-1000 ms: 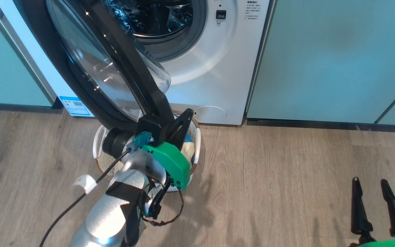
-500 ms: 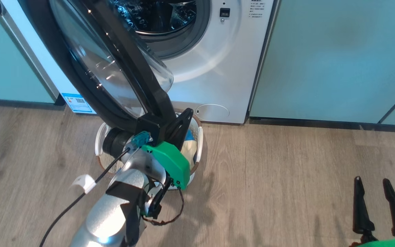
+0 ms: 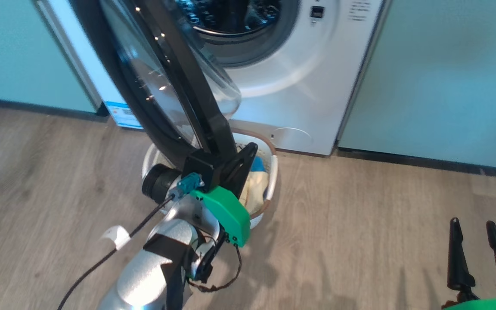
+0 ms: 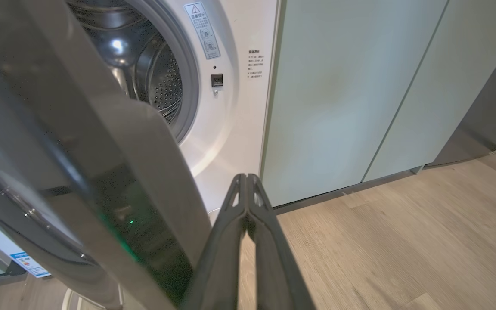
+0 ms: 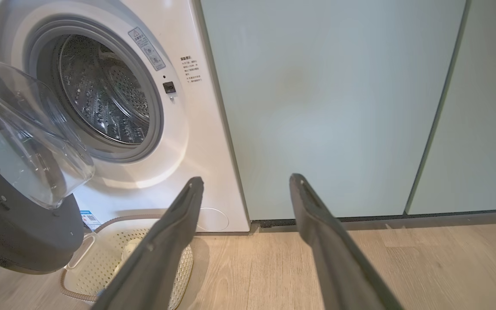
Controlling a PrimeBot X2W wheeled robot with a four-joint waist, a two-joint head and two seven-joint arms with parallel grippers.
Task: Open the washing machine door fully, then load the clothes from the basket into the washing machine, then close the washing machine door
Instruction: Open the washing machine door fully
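Observation:
The white washing machine (image 3: 299, 86) stands with its drum exposed. The washing machine door (image 3: 114, 86) is swung out to the left, its glass bowl (image 3: 226, 90) bulging towards the machine. My left gripper (image 4: 246, 178) is shut and empty, just right of the door's inner rim (image 4: 101, 172), near the door's bottom edge. The left wrist (image 3: 220, 206) hangs over the basket (image 3: 272, 172), which sits on the floor below the door. Pale yellow and blue clothes (image 3: 254, 189) lie in the basket. My right gripper (image 3: 472, 223) is open and empty at the lower right, away from the machine.
Pale green cabinets flank the machine on the right (image 3: 446, 73) and left (image 3: 15, 51). Wooden floor (image 3: 360, 224) stretches in front. The right wrist view shows the door's glass (image 5: 28, 142), the basket (image 5: 101, 258) and the drum opening (image 5: 101, 90).
The whole head picture has shifted to the right, so the camera has moved. The left gripper stays at the door's lower edge, and the right gripper keeps its place.

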